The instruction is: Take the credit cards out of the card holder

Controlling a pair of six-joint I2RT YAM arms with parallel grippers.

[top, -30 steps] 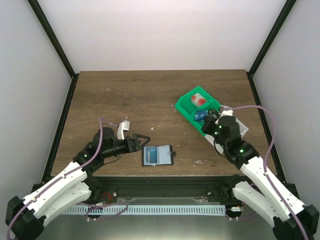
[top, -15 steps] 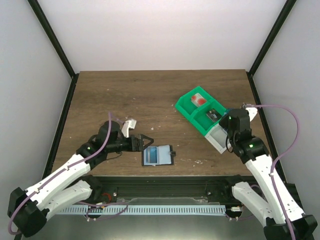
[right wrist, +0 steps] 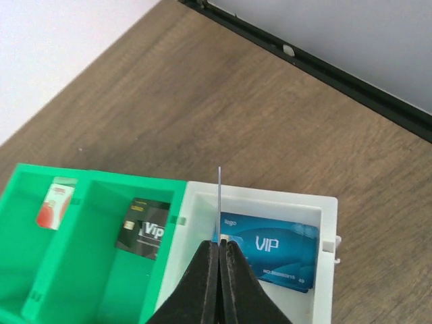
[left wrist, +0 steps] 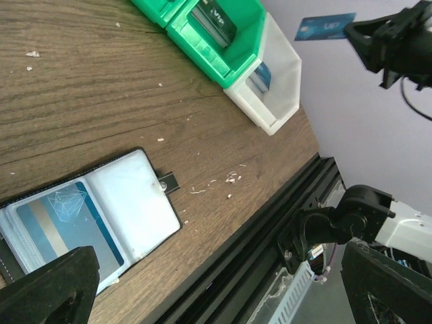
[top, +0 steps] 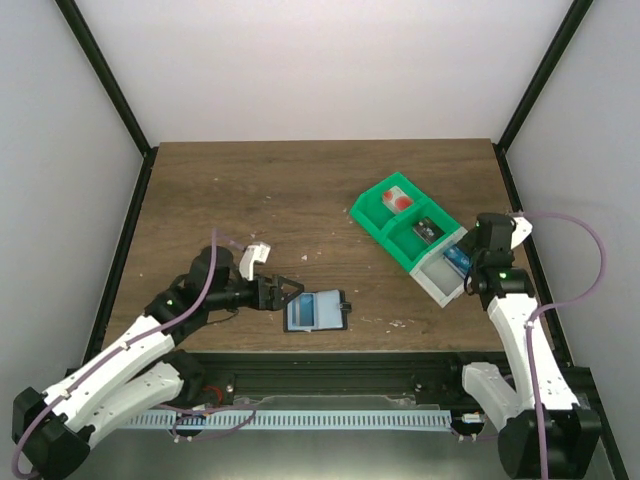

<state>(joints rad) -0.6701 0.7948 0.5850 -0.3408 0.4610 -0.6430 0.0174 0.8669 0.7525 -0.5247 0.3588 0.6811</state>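
The right pincer (right wrist: 220, 246) pinches a card (left wrist: 324, 27) edge-on over the white tray (right wrist: 270, 196); dropped askew, it may bounce out, while the left pincer (top: 283, 293) gapes.

1. Top view: fixed, high, behind both arm bases, facing down and forward. Far off. The whole surface (top: 300, 190) is in frame, with the left claw (top: 287, 294) and right claw (top: 465, 262).
2. Left wrist view: raised well above the surface, facing across toward the right side. The card holder (left wrist: 101, 223) is close at bottom left. The green tray (left wrist: 196, 50) and white tray (left wrist: 283, 74) are farther off.
3. Right wrist view: close above the white tray, facing down at a slant.
4. Overlap: all three views show both trays. The top and left wrist views share the card holder. The blue card (left wrist: 324, 27) in the right claw reads face-on from the left wrist and edge-on from the right wrist.
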